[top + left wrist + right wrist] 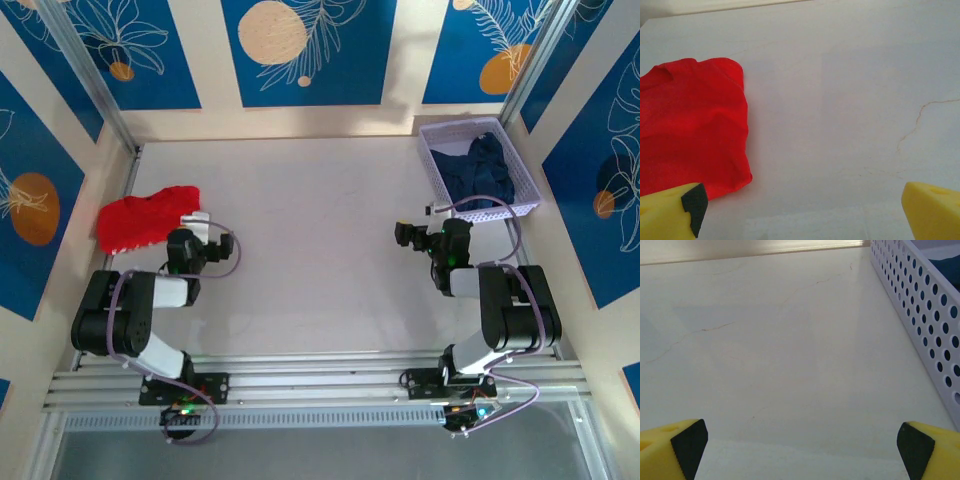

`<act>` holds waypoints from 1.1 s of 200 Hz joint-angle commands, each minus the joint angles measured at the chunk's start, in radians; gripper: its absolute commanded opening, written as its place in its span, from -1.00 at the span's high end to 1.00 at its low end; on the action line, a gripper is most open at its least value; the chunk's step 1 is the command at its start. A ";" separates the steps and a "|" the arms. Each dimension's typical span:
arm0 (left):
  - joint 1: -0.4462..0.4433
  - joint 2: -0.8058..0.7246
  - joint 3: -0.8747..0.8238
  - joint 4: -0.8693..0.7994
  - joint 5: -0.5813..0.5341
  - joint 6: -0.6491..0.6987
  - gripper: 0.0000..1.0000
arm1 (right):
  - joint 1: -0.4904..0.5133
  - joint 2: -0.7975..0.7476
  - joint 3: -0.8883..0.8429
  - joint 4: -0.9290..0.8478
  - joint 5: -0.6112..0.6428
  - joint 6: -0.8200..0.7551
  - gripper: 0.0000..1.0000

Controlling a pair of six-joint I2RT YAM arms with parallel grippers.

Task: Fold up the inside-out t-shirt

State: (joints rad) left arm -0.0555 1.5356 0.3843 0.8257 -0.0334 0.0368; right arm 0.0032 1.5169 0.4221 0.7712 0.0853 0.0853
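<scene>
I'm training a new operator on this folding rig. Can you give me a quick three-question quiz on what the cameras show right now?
1. True or false: the navy t-shirt lies spread flat on the table.
2. Where is the red garment? A) by the left arm, B) by the right arm, C) at the table's centre.
3. Fill in: the jaws of the left tool and the right tool both stand ____.

Key
1. False: it sits bunched in the lilac basket at the far right.
2. A.
3. Open, with nothing between them.
</scene>
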 commanded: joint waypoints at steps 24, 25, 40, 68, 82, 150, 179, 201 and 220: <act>-0.009 -0.001 0.021 0.000 0.019 0.017 -1.00 | -0.003 0.006 -0.005 0.032 -0.010 0.009 -0.99; -0.009 0.000 0.021 0.000 0.018 0.017 -1.00 | -0.003 0.006 -0.004 0.033 -0.010 0.010 -0.99; -0.009 0.000 0.021 0.000 0.020 0.016 -1.00 | -0.003 0.006 -0.004 0.032 -0.011 0.011 -0.99; -0.008 0.000 0.021 0.000 0.022 0.015 -1.00 | -0.003 0.006 -0.005 0.032 -0.010 0.011 -0.99; -0.006 0.000 0.022 0.000 0.023 0.014 -1.00 | -0.005 0.006 -0.004 0.031 -0.016 0.013 -0.98; -0.006 0.000 0.022 -0.002 0.024 0.014 -1.00 | -0.006 0.006 -0.004 0.031 -0.020 0.013 -0.99; -0.006 -0.002 0.018 0.005 0.023 0.013 -1.00 | -0.005 0.003 -0.006 0.034 -0.015 0.011 -0.99; -0.006 -0.051 0.052 -0.096 0.029 0.017 -1.00 | 0.017 -0.067 0.012 -0.049 0.058 0.013 -0.98; -0.005 -0.151 0.113 -0.308 0.034 0.035 -1.00 | 0.033 -0.165 0.014 -0.135 0.105 0.010 -0.99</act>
State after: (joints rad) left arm -0.0555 1.4982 0.4137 0.7219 -0.0269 0.0376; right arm 0.0166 1.4750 0.4229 0.7136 0.1131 0.0864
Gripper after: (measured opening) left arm 0.998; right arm 0.992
